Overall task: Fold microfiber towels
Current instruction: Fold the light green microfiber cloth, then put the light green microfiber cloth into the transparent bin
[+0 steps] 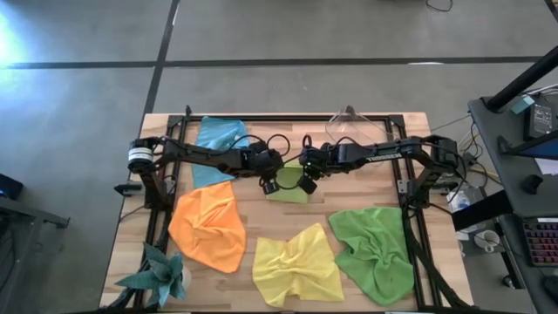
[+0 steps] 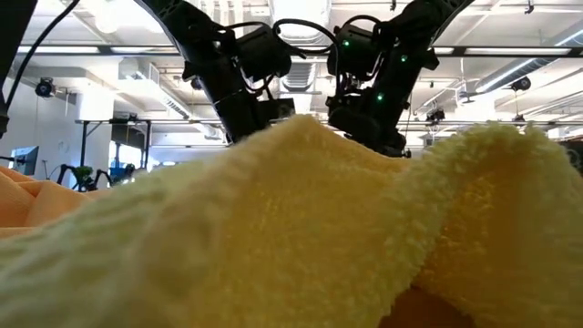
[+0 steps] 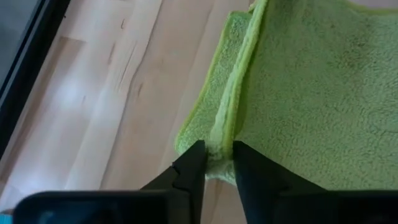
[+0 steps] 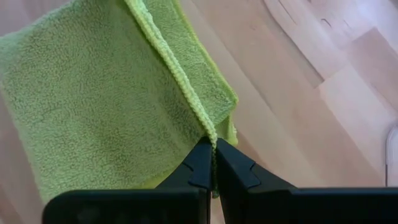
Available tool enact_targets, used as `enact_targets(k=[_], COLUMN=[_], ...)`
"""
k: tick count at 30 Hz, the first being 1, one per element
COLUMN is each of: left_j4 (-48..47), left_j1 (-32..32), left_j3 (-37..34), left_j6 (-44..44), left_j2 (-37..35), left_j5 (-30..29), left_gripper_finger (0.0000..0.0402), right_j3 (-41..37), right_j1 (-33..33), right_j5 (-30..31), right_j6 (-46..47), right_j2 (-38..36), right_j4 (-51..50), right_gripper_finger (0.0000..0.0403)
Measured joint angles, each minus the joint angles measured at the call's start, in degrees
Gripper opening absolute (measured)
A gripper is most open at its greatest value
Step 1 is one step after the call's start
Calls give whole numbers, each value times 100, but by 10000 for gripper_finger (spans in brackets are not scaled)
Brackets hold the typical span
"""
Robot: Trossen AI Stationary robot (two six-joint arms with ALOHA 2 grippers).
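Overhead, both arms meet at the middle of the table (image 1: 261,222) over a small lime green towel (image 1: 290,190), already folded down to a compact pad. The blue towel (image 1: 215,148) lies at the far left; the orange towel (image 1: 209,228), yellow towel (image 1: 298,266) and darker green towel (image 1: 375,251) lie crumpled along the near side, not yet folded. By my judgement one towel is nearly finished and four remain.

From table height, the yellow towel fills the foreground and both arms hang behind it; the lime towel is hidden.

Past the left wrist, the left gripper (image 3: 217,163) stands narrowly parted, the layered corner of the lime towel sitting between its fingertips, apparently being let go.

Past the right wrist, the right gripper (image 4: 214,163) is pinched on the stitched edge of the same towel at its opposite corner.
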Motion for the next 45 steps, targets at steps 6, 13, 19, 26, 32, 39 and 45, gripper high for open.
enact_targets(k=[6,13,19,26,32,39,45], left_j4=[32,-31,-493,-1165,-1168,-978,-748], left_j1=[34,60,58,58,43,7,-163], left_j3=[24,83,90,43,-72,-510,-866], left_j6=[0,20,309,324,317,735,752], left_j2=[0,-158,-582,-1268,-1637,-1600,-1598], left_j5=[20,34,43,124,879,1540,1609], left_gripper_finger=[96,116,121,121,121,121,121], right_j3=[0,0,0,2,-145,-772,-1307], right_j1=[-2,-2,-2,76,451,1059,1491], right_j5=[-14,-39,-54,-155,-207,-207,-207], right_j6=[49,260,300,487,628,1050,1972], right_j2=[0,-6,-287,-1022,-1634,-2046,-2037], right_j4=[75,37,-510,-1333,-1353,-1122,-641], right_gripper_finger=[38,115,150,152,143,139,141])
